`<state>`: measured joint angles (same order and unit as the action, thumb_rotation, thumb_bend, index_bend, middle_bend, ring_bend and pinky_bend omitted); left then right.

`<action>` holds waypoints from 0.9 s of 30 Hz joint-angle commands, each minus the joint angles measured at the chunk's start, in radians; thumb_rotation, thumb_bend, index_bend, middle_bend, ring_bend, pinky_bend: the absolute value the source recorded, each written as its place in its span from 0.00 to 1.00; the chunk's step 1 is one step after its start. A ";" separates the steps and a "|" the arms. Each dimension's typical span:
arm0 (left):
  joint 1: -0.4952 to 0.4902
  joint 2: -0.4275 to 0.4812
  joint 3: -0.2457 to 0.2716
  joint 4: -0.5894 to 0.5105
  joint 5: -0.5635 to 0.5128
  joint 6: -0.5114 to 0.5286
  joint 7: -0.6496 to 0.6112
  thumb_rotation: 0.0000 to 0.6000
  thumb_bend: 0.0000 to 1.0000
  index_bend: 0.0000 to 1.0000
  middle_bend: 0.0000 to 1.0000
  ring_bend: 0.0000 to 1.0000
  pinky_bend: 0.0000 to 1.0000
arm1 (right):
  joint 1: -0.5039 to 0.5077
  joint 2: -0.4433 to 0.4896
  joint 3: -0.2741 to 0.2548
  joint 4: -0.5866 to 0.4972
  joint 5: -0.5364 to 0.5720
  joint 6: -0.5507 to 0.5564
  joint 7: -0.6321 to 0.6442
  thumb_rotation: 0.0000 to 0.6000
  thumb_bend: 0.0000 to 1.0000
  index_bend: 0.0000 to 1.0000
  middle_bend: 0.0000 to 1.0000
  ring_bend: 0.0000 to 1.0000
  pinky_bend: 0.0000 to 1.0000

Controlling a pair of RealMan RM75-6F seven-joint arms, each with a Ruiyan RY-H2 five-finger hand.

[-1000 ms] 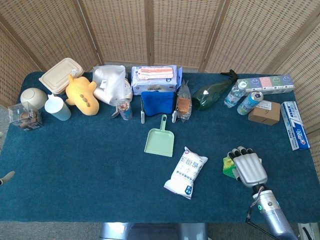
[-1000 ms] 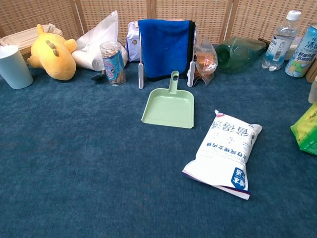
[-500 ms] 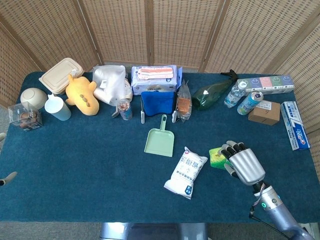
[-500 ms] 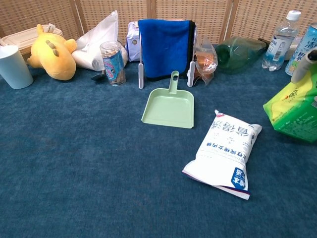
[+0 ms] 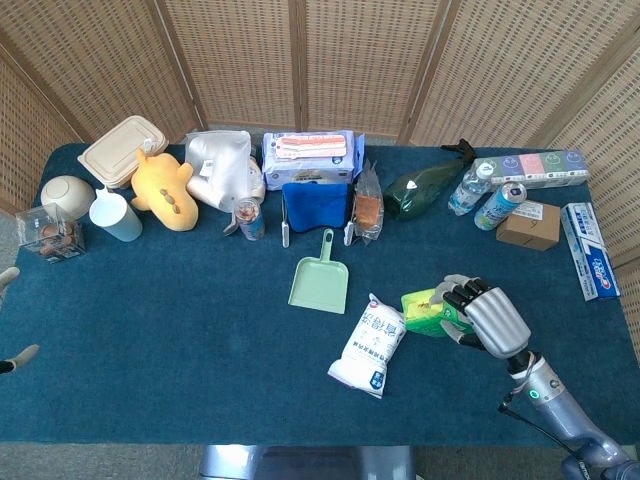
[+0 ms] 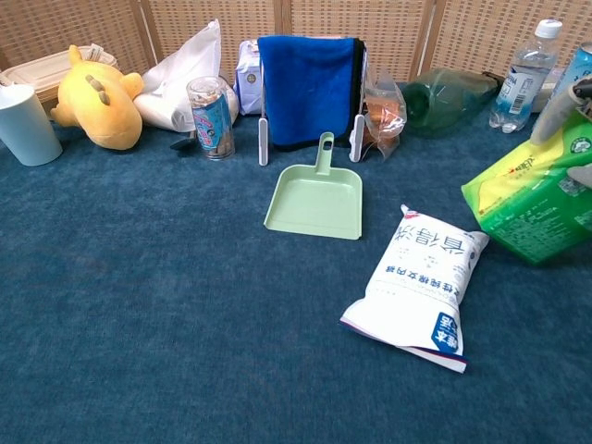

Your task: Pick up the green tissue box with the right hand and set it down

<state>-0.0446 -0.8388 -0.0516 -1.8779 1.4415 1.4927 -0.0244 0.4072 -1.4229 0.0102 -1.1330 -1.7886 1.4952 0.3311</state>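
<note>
Green tissue box [image 5: 428, 312] is in the right robot hand [image 5: 487, 315], carried tilted with its leftward end projecting past the fingertips toward the white bag [image 5: 372, 344]; in the chest view the box [image 6: 532, 196] appears clear of the tabletop [image 5: 180, 320], though contact at its low corner cannot be ruled out. Risks, as judged: the grasp sits on the box's right end only, so the soft pack could sag or rotate out of the fingers; a set-down just left of the robot hand could land the box on the bag's edge, leaving it propped; a tilted release could let it tip over. Right robot hand is curled around the box, fingers [image 5: 458, 296] wrapped over its top edge, touching nothing else visible. Green dustpan [image 5: 320, 274] lies further left, well apart. Left robot hand is visible only by its fingertips, at the left edge of the head view.
</note>
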 commanded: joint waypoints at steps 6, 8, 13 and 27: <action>-0.001 0.000 0.001 -0.001 -0.001 -0.002 0.003 1.00 0.11 0.11 0.00 0.00 0.00 | -0.011 -0.064 -0.017 0.163 0.044 0.006 0.211 1.00 0.45 0.39 0.39 0.28 0.49; -0.001 -0.001 0.001 -0.001 -0.002 -0.003 0.002 1.00 0.10 0.11 0.00 0.00 0.00 | -0.017 -0.078 -0.023 0.211 0.046 0.017 0.258 1.00 0.45 0.39 0.38 0.28 0.49; -0.002 -0.002 0.002 -0.003 -0.001 -0.004 0.008 1.00 0.10 0.11 0.00 0.00 0.00 | -0.039 -0.121 -0.041 0.345 0.042 0.058 0.328 1.00 0.44 0.34 0.35 0.24 0.46; -0.005 -0.009 0.005 -0.012 -0.001 -0.011 0.030 1.00 0.10 0.11 0.00 0.00 0.00 | -0.082 -0.214 -0.074 0.611 0.007 0.202 0.399 1.00 0.29 0.00 0.03 0.01 0.30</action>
<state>-0.0498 -0.8477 -0.0467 -1.8898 1.4403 1.4822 0.0056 0.3316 -1.6258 -0.0552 -0.5427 -1.7717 1.6786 0.7259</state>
